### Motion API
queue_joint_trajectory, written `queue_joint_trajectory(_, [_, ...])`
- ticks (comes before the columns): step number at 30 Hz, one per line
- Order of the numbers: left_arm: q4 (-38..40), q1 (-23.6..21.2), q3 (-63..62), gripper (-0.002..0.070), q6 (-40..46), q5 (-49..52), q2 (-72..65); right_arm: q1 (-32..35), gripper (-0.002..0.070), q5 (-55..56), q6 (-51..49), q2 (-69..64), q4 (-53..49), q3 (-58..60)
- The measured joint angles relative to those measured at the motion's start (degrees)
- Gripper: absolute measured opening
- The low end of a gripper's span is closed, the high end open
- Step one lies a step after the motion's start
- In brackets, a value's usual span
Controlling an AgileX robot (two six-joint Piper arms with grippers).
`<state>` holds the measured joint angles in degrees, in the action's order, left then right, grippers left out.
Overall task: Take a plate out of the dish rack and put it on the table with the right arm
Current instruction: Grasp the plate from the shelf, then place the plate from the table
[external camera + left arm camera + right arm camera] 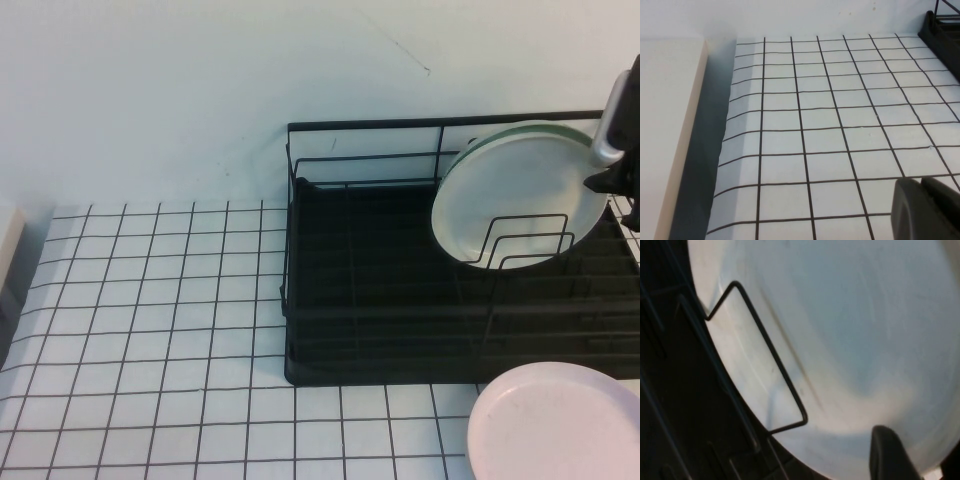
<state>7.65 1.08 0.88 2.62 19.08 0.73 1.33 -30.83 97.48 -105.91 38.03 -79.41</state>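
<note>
Your plate (520, 195) stands on edge in the far right part of the dish rack (380, 300), leaning among the upright wire loops (525, 240), with a greener plate (500, 135) just behind it; the rack sits on the gridded table (150, 330), toward the right; your right gripper (615, 135) is at the plate's right edge, up against the rim, and you cannot tell whether its fingers have closed; a pale pink plate (560, 425) lies flat on the table at the near right, just in front of the rack; your left gripper (927, 207) hangs over bare grid well left of the rack, and its fingers cannot be judged either.
</note>
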Motion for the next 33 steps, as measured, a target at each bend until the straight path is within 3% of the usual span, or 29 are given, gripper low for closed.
queue_joint_trajectory(4, [0.0, 0.0, 0.0, -0.0003, 0.02, 0.0, 0.0, 0.0, 0.0095, 0.44, 0.26, -0.23, 0.77, -0.02])
queue_joint_trajectory(7, [0.0, 0.0, 0.0, -0.0003, 0.02, 0.0, 0.0, 0.0, 0.0046, 0.7, 0.13, -0.23, 3.44, -0.14])
queue_joint_trajectory(21, [0.0, 0.0, 0.0, -0.0003, 0.02, 0.0, 0.0, 0.0, 0.0029, 0.45, 2.56, 0.48, 12.47, -0.14])
queue_joint_trajectory(33, [0.0, 0.0, 0.0, -0.0003, 0.02, 0.0, 0.0, -0.09, 0.0013, -0.05, 2.91, 11.94, 16.63, -0.14])
